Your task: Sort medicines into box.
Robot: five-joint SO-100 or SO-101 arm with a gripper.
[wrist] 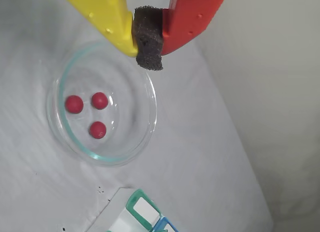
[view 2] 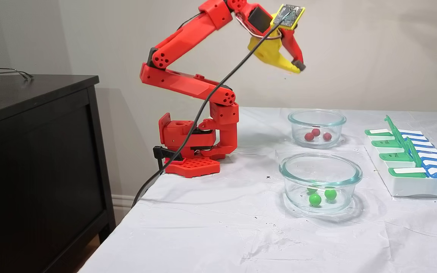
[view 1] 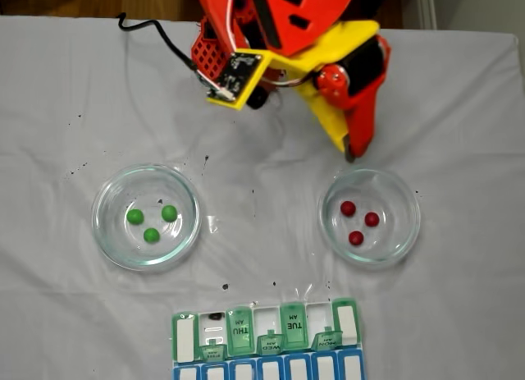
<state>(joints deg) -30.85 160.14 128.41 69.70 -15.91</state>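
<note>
Three red medicines (view 1: 355, 238) lie in the right glass bowl (view 1: 410, 232), and three green medicines (view 1: 151, 235) lie in the left glass bowl (view 1: 99, 224). The box (view 1: 264, 318) sits at the near table edge with some green lids flipped up. My gripper (view 1: 350, 154) hangs high above the far rim of the red bowl. Its yellow and red fingers are shut on their dark foam pad, holding nothing. In the wrist view the gripper (wrist: 149, 51) sits above the red medicines (wrist: 97, 130). In the side fixed view the gripper (view 2: 299, 68) is well above the bowls.
The arm's red base (view 2: 192, 151) stands at the back of the white cloth. A black cable (view 2: 211, 94) trails off the table edge. A dark cabinet (view 2: 32, 151) stands beside the table. Open cloth lies between the bowls and the box (view 2: 415, 187).
</note>
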